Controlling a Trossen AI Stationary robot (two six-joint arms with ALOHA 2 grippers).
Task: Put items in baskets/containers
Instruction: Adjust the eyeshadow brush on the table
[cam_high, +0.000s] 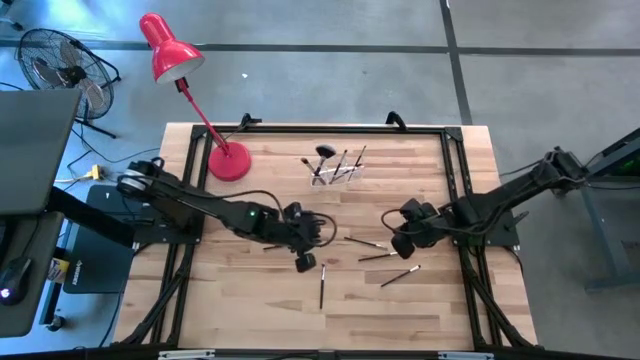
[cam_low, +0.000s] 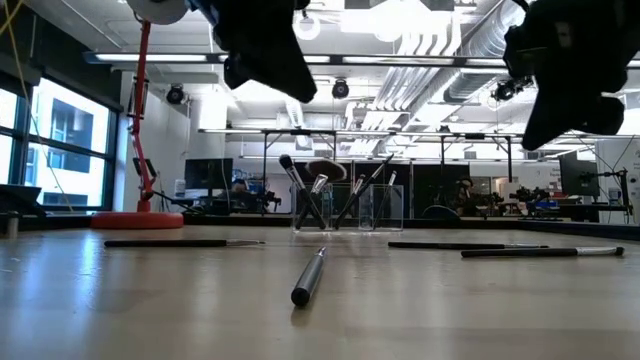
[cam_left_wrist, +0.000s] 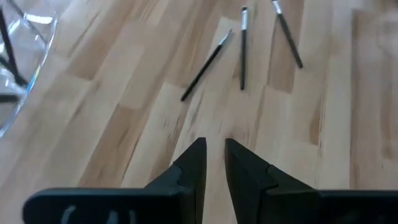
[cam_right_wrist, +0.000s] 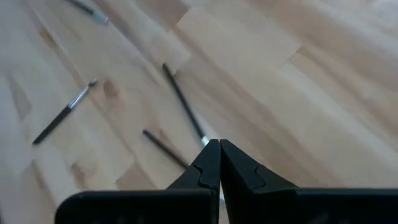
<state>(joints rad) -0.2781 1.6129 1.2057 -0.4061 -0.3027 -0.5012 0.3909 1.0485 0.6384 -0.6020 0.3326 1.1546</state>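
A clear holder (cam_high: 335, 172) stands at the table's far middle with several brushes leaning in it, one with a wide dark head; it also shows in the low view (cam_low: 345, 207). Several thin dark brushes lie flat on the wood: one near the front (cam_high: 322, 287), others (cam_high: 365, 242) (cam_high: 398, 275) by the right arm. My left gripper (cam_high: 305, 262) hangs above the table's middle, its fingers (cam_left_wrist: 215, 149) a narrow gap apart and empty. My right gripper (cam_high: 398, 245) hangs above the loose brushes, shut and empty (cam_right_wrist: 219, 149). In the right wrist view, a brush (cam_right_wrist: 183, 106) lies on the table below it.
A red desk lamp (cam_high: 228, 160) stands on its round base at the far left of the table. Black frame rails run along the table's left, right and far edges. Bare wood lies toward the near edge.
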